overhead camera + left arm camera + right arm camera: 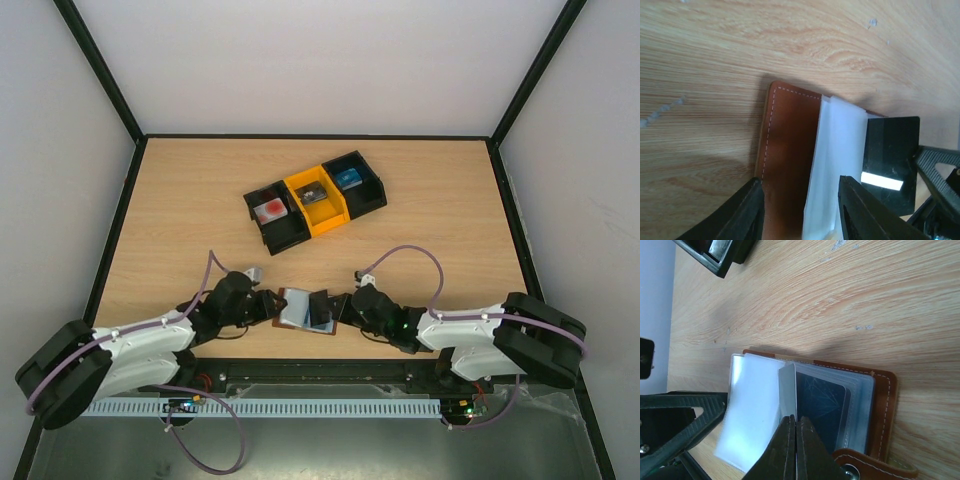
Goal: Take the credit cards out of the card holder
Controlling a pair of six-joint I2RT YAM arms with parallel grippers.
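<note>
The holder [300, 312] lies open on the desk [200, 200], near the front, between both arms so each can reach it. The left gripper [802, 212] is partly open, with a jaw on each side of the brown cover, not squeezing. The right gripper [792, 440] is shut and looks to pinch a black card [786, 390] that stands up. A dark card [820, 405] sits in the next sleeve.

A pale wood-grain table [180, 200] carries an open brown card holder [297, 310] near its front edge. Farther back sits a slanted row of three bins [333, 213], black, orange, black, touching.
</note>
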